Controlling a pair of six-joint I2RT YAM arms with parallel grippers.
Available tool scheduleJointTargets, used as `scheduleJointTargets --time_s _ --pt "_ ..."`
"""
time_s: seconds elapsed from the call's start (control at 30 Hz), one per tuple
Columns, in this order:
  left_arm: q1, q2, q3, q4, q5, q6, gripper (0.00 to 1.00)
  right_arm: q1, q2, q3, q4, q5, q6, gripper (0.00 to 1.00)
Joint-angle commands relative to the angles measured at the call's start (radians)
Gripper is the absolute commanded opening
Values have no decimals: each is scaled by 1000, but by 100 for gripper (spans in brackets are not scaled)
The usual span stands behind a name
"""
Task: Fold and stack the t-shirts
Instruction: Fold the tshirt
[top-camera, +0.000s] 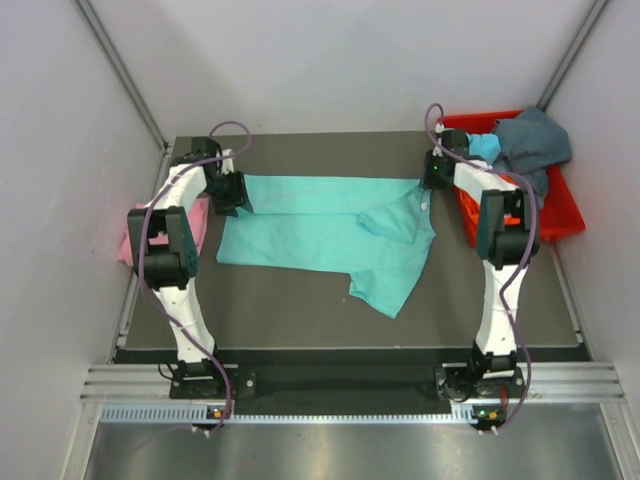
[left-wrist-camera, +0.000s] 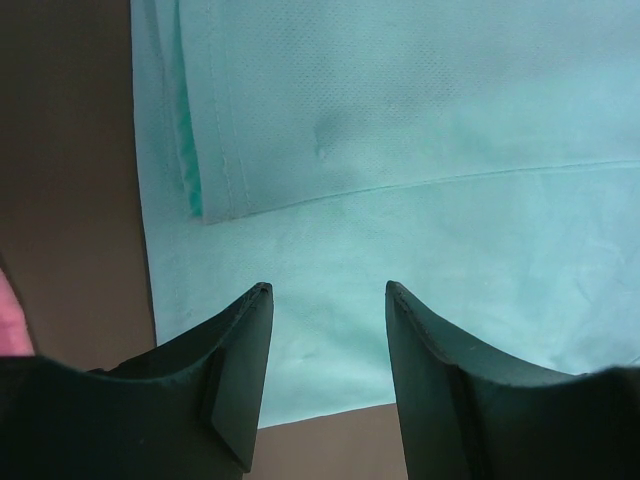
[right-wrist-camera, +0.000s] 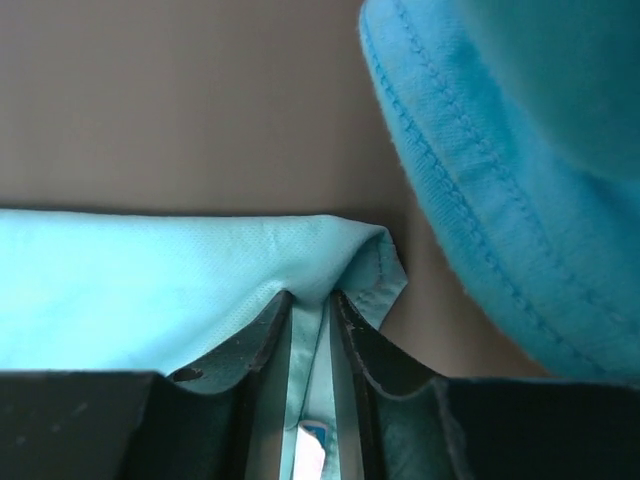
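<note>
Dark table (top-camera: 300, 310): the teal t-shirt (top-camera: 320, 235) spreads across frame centre. The risk, we judge, is a lopsided lift. The right gripper (right-wrist-camera: 311, 295) pinches only a thin corner fold, while the left gripper (left-wrist-camera: 327, 288) hangs with jaws apart over the hem, holding nothing (cloth could slip or drag). The shirt looks half-folded, with a smooth upper band and a rumpled flap at lower right.
</note>
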Motion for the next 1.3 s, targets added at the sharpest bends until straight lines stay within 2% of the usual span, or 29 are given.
scheduleJointTargets --time_s 0.0,0.03,0.13,0.3,0.57,0.7,0.8,0.83,0.97,1.17,1.27 --pt "2 -79 -3 -5 -4 4 54 -7 19 60 1 35 12 24" --pt "2 -79 -5 -5 -2 5 54 -7 21 60 -1 41 11 25" --pt "2 -76 -8 -2 -2 4 54 -8 31 69 -10 49 6 17" --pt "2 -79 -5 -2 -9 4 54 -11 82 150 -33 43 17 0" --pt "1 -99 -29 2 -38 14 54 -11 179 348 -67 33 17 0" --pt "2 -96 -19 4 -56 16 54 -11 177 356 -62 29 20 0" --pt "1 -94 4 1 -64 16 54 -7 122 296 -62 0 34 0" --pt "2 -94 13 1 -62 16 54 -4 107 275 -62 -8 38 2" --pt "2 -99 36 4 -58 10 54 -2 7 140 -67 -43 54 37" --pt "12 -160 52 -24 -87 19 56 -2 -261 -90 -84 -46 14 56" --pt "13 -212 -29 -41 -116 17 56 2 -401 -218 -82 -80 -87 58"
